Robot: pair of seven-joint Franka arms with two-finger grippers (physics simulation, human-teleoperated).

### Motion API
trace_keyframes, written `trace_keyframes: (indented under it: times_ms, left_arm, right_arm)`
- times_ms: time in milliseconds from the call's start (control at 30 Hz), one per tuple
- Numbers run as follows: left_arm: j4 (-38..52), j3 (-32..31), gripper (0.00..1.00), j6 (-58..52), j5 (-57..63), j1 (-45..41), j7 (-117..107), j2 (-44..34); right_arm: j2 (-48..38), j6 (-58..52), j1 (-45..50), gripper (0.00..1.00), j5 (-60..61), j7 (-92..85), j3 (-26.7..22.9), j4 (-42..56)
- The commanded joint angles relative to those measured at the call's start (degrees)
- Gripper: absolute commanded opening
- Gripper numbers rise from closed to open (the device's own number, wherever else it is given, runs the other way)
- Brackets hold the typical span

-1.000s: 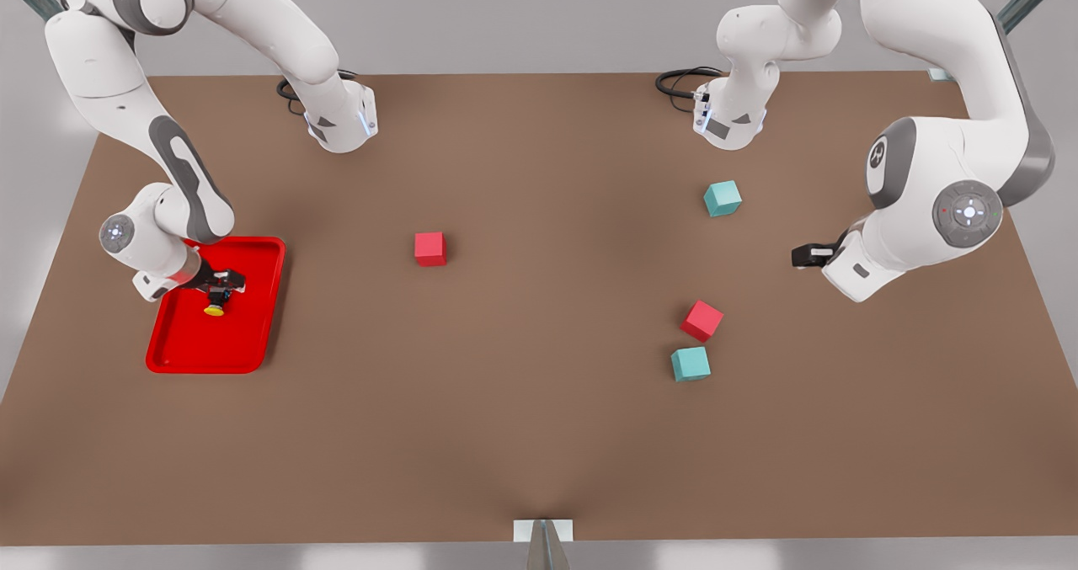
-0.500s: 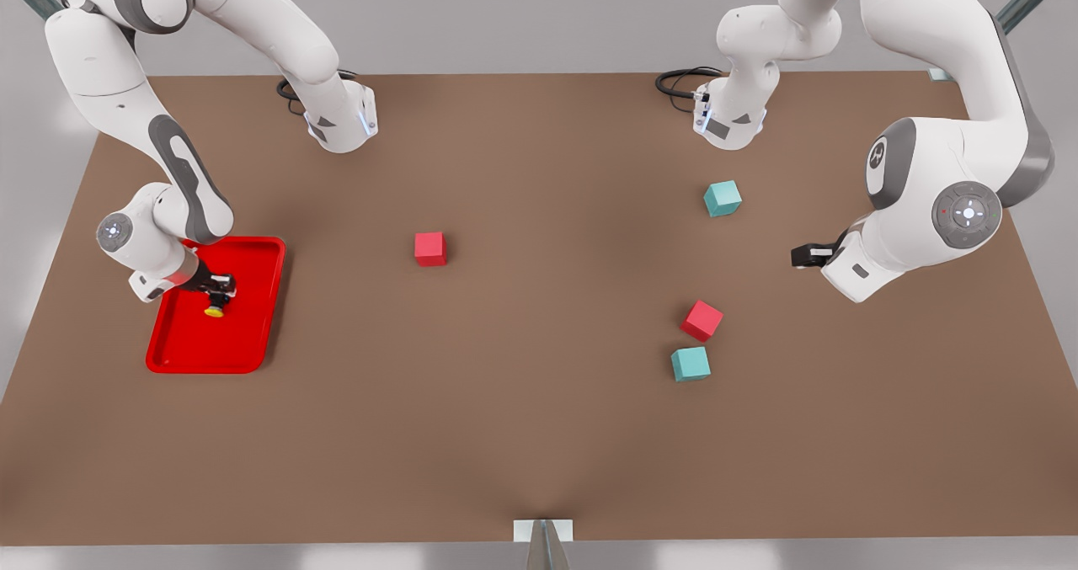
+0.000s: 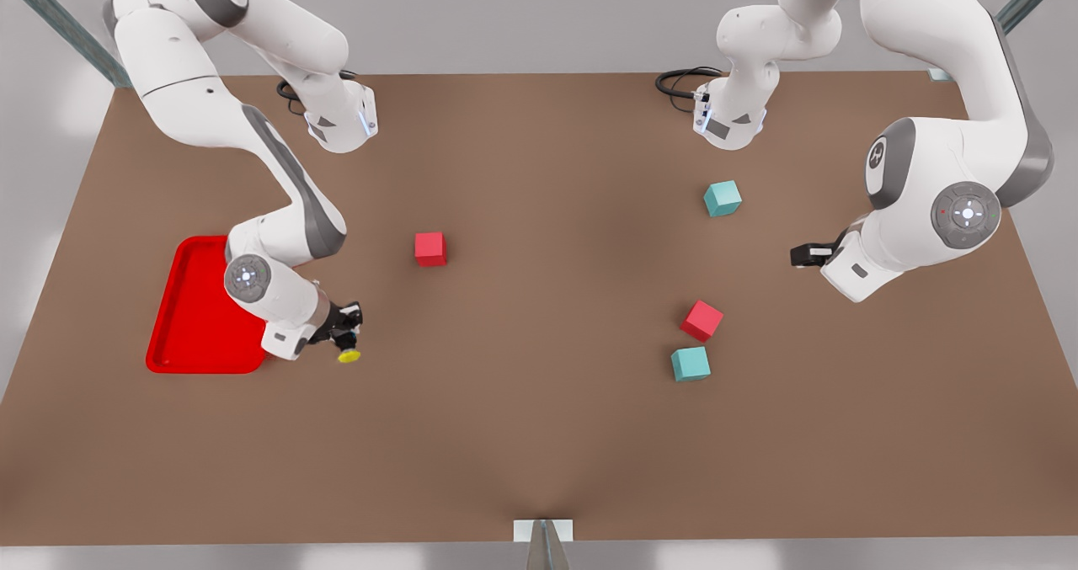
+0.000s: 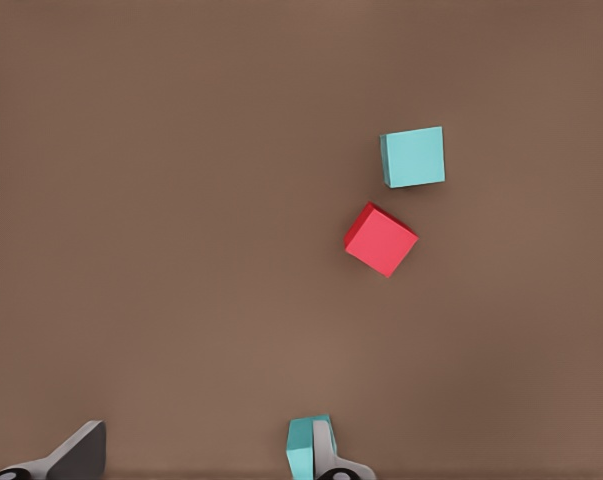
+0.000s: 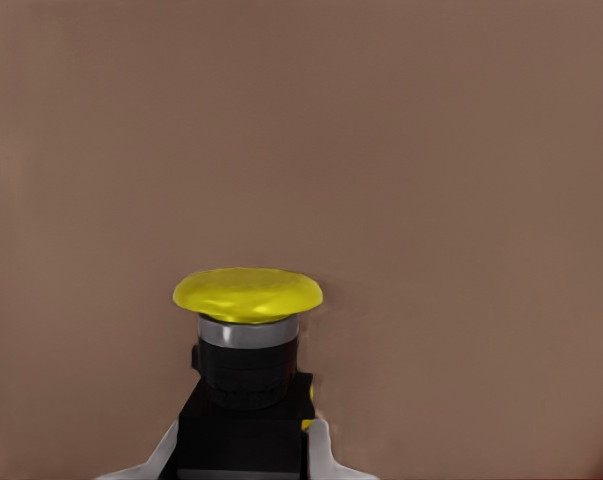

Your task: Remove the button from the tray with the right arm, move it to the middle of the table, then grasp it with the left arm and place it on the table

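- Button (image 3: 348,354) held by the right gripper (image 3: 344,338), lower left of the front view, just past the red tray's (image 3: 195,304) right edge and over bare table (image 3: 539,435).
- Right wrist view: the fingers (image 5: 323,457) pinch the black body from both sides, and the yellow cap of the button (image 5: 247,295) points away from the camera, with brown tabletop (image 5: 461,160) behind it.
- Right arm (image 3: 286,216) reaches from the upper left of the front view, its wrist covering part of the tray's right rim.
- Left gripper (image 3: 802,255) hangs at the front view's right, mid-height, well apart from the button; the left arm (image 3: 952,199) waits there.
- Left wrist view: two fingertips (image 4: 76,455) stand far apart, spread wide with nothing between them.
- Near that gripper lie a teal cube (image 3: 723,198) above, and a red cube (image 3: 701,321) touching or just beside another teal cube (image 3: 690,364) below.
- Lone red cube (image 3: 430,249) sits left of the table's centre, up and right of the button.
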Motion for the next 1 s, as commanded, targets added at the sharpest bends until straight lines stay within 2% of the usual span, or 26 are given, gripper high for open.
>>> trace_keyframes:
  times_ms: [0,100,233,367,400,433,667,867,933,967]
  left_arm:
    - [0.0,0.0,1.0,-0.1,0.0,0.0,-0.1,-0.1]
    - [0.0,0.0,1.0,-0.6,0.0,-0.1,-0.1,-0.1]
    - [0.0,0.0,1.0,-0.3,0.0,-0.1,-0.1,0.1]
    - [0.0,0.0,1.0,-0.5,0.0,-0.1,-0.1,0.3]
    - [0.0,0.0,1.0,-0.7,0.0,-0.2,-0.1,0.2]
    - [0.0,0.0,1.0,-0.8,0.0,-0.2,-0.2,0.2]
    - [0.0,0.0,1.0,-0.8,0.0,-0.2,-0.1,0.3]
    - [0.0,0.0,1.0,-0.8,0.0,-0.2,-0.1,0.3]
    - [0.0,0.0,1.0,-0.8,0.0,-0.2,-0.1,0.3]
    - [0.0,0.0,1.0,-0.9,0.0,-0.2,-0.2,0.3]
  right_arm:
    - [2.1,-6.0,5.6,0.39,-1.0,43.0,-0.3,2.6]
    - [8.0,-6.1,12.7,0.39,-1.4,53.6,-0.6,10.1]
    - [11.8,-6.2,29.2,0.39,-1.0,68.0,-8.3,19.2]
    - [20.1,-6.2,35.7,0.39,-1.1,76.5,-10.5,30.2]
    - [22.1,-6.2,38.9,0.39,-1.1,76.6,-13.5,33.2]
    - [25.4,-6.2,40.8,0.4,-1.1,78.2,-13.8,37.4]
    - [32.8,-6.6,48.4,0.4,-1.0,84.3,-15.0,49.0]
    - [35.1,-5.8,50.8,0.42,-0.8,82.4,-16.3,49.5]
    - [35.3,-5.6,50.8,0.46,-0.8,82.4,-16.4,49.4]
    - [35.9,-5.4,50.9,0.54,-0.8,82.4,-16.4,49.4]
